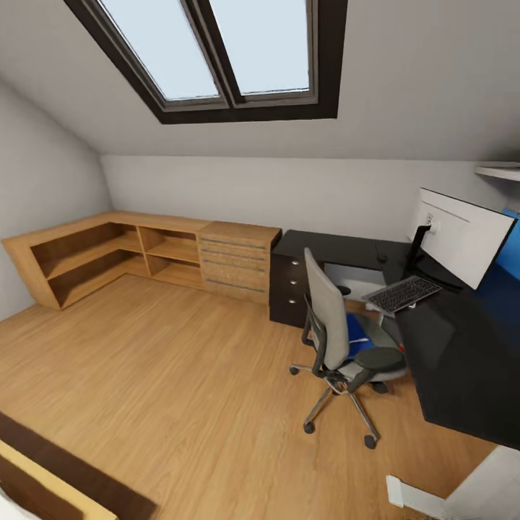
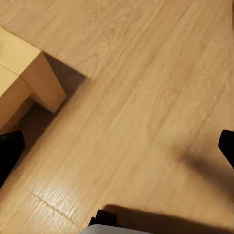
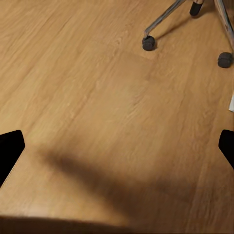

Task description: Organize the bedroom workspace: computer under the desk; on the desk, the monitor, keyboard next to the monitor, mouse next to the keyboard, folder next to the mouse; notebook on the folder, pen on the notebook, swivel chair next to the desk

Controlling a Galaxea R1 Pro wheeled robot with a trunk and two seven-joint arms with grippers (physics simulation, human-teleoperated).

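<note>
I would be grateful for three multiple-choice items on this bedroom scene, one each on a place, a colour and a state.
1. Where does the keyboard lie?
A. On the desk in front of the monitor
B. On the floor
C. On the wooden shelf unit

2. What colour is the folder on the swivel chair?
A. Red
B. Blue
C. Green

3. How do the fingers of the right end effector stand?
A. Shut on the pen
B. Shut on nothing
C. Wide apart over bare floor

Answers: 1 A, the head view shows it on the black desktop by the screen; 2 B, bright blue shows on the seat; 3 C, the right wrist view shows its fingers at opposite edges with only floor between.
</note>
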